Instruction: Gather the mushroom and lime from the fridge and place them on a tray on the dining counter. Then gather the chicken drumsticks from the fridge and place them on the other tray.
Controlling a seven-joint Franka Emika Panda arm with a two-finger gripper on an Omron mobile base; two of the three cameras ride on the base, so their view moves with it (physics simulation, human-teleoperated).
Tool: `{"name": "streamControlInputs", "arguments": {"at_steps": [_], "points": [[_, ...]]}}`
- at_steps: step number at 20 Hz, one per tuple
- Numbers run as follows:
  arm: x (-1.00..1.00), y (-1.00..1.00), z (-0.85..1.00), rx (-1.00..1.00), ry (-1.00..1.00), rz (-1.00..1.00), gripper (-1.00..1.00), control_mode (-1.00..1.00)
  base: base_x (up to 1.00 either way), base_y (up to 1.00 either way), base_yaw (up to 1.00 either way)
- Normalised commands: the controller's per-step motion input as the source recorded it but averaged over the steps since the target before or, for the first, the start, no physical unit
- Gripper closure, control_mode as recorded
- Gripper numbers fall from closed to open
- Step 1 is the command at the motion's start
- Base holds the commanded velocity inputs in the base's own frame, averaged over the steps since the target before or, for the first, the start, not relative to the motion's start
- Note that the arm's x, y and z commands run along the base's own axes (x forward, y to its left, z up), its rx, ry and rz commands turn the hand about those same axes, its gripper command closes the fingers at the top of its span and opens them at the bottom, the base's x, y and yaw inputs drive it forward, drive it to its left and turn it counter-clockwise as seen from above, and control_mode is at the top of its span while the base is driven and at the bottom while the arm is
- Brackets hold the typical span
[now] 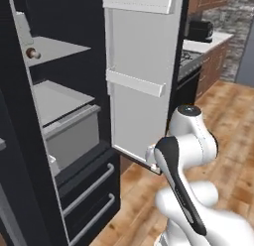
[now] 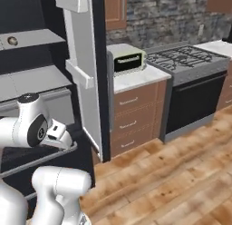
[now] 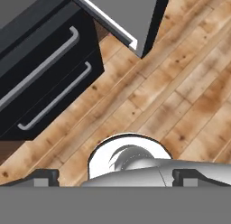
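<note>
A small round brown mushroom lies on the upper shelf of the open fridge, near the shelf's front edge. My gripper hangs low beside the bottom corner of the fridge door, pointing down at the wooden floor. Its two dark fingertips stand far apart with nothing between them, so it is open. The hand is well below the mushroom's shelf. The lime, the chicken drumsticks and the trays are out of view.
The white-lined fridge door stands open close to my arm. Below are a grey crisper drawer and two black handled drawers. A toaster oven and a stove stand to the right, with wooden floor in front.
</note>
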Motion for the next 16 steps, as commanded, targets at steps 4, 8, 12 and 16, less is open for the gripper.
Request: {"name": "streamControlInputs", "arguments": {"at_steps": [4,8,12,16], "points": [[0.0,0.0,0.0,0.0,0.0,0.0,-1.0,1.0,0.85,0.27,0.27],[0.0,0.0,0.0,0.0,0.0,0.0,-1.0,1.0,0.75,0.04,0.38],[0.0,0.0,0.0,0.0,0.0,0.0,-1.0,1.0,0.46,0.0,0.45],[0.0,0.0,0.0,0.0,0.0,0.0,-1.0,1.0,0.4,0.0,0.47]]}}
